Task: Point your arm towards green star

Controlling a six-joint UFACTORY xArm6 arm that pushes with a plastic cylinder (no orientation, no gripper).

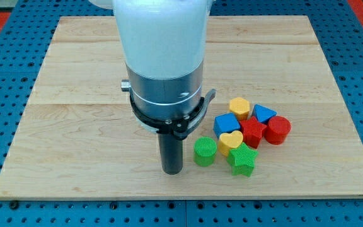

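The green star-shaped plastic block [243,161] lies near the wooden board's [74,126] bottom edge, at the lower end of a tight cluster, touching a yellow heart-shaped block [230,141] above it. A green ribbed cylinder [205,151] stands just to its left. The rod's tip [172,171] is set just left of that cylinder, with the star farther right, past it. No pincer is fitted; none can be reported.
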